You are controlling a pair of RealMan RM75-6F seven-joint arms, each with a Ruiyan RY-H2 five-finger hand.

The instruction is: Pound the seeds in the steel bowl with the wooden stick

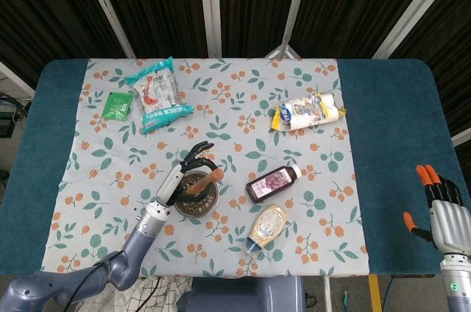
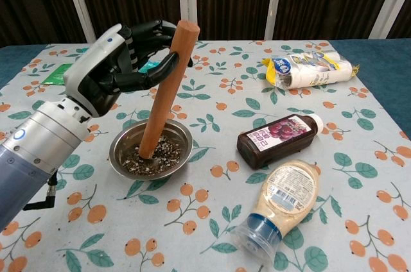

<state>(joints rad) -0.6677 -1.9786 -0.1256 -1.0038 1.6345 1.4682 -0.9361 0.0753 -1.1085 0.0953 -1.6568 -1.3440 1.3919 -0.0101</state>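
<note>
One hand is busy: the left hand (image 2: 119,54) has its fingers wrapped round the upper part of the wooden stick (image 2: 162,92), which leans with its bottom end in the seeds (image 2: 160,154) inside the steel bowl (image 2: 122,149) on the floral tablecloth (image 2: 212,105). The right hand (image 1: 441,213) hangs off by the table's edge, fingers straight and apart, holding nothing.

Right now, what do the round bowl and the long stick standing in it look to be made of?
The round silvery bowl looks like polished steel: its rim and inner wall reflect light. The long reddish-brown stick appears to be smooth, matte wood, though no grain shows clearly. The left robot hand holds its upper end.
</note>
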